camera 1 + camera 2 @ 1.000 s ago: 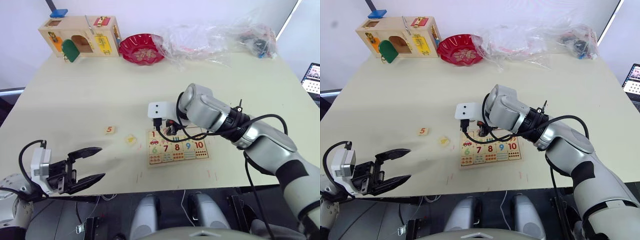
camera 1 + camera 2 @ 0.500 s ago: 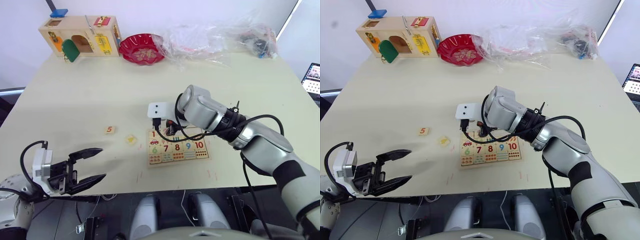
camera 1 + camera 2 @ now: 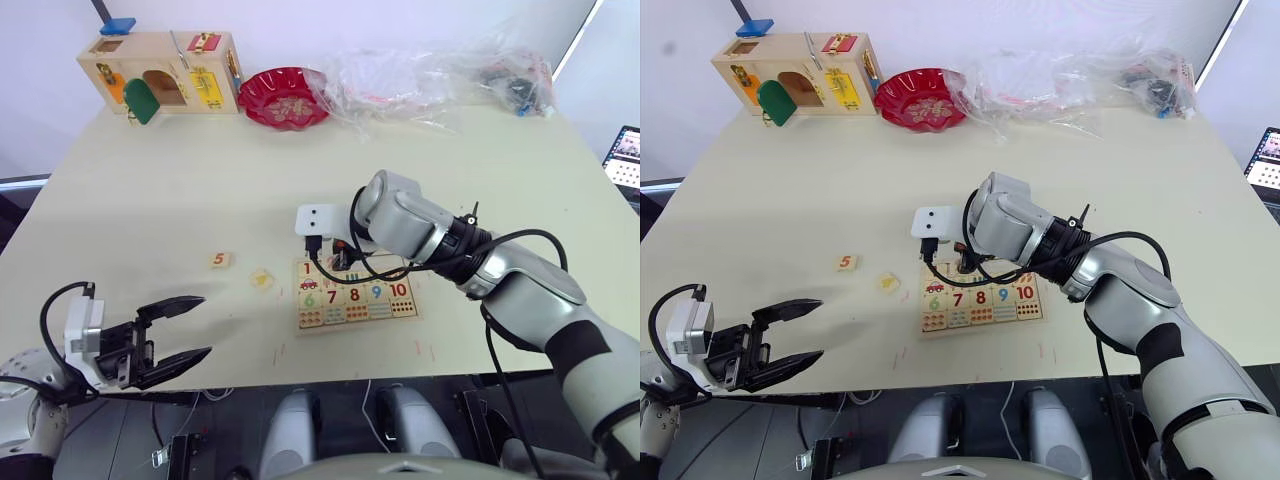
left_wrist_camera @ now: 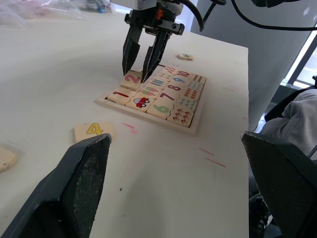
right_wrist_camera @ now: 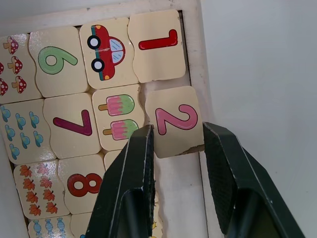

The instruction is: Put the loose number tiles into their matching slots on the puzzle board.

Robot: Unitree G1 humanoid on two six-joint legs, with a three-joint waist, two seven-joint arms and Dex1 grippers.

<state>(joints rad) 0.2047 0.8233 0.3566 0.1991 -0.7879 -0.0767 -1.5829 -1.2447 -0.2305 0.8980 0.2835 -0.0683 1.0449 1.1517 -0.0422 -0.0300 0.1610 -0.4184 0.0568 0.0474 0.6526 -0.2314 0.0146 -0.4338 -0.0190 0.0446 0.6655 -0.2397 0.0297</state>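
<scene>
Right claw: right gripper (image 5: 178, 144) stood straight over the top row of the puzzle board (image 3: 352, 292). Its two black fingers (image 5: 130, 188) were a little apart, one on each side of the pink 2 tile (image 5: 175, 120).

Hold: the fingers sat close to the edges of the 2 tile. I could not tell if they were squeezing it or had just let go.

2 tile: it was not yet seated in its slot next to the red 1 tile (image 5: 157, 44), above the two ice lollies. It looked a bit crooked, and its far end was close to the board rim.

How to do it well: I think the claw needed to press the tile flat and square it up with the 1 tile. Then it should open wider and lift straight up, so the tile would not pop out or get dragged.

Empty slots: the rest of the top row looked bare under the claw, for 3, 4 and 5.

Loose tiles: the 5 tile (image 3: 219, 260) and the yellow 4 tile (image 4: 92, 130) lay on the table (image 3: 200, 180), to the left of the board. One more small tile (image 4: 185, 56) lay past the board; its number was too small to read.

Left claw: left gripper (image 3: 175, 332) hung wide open over the near table edge, well apart from the tiles. It held nothing.
</scene>
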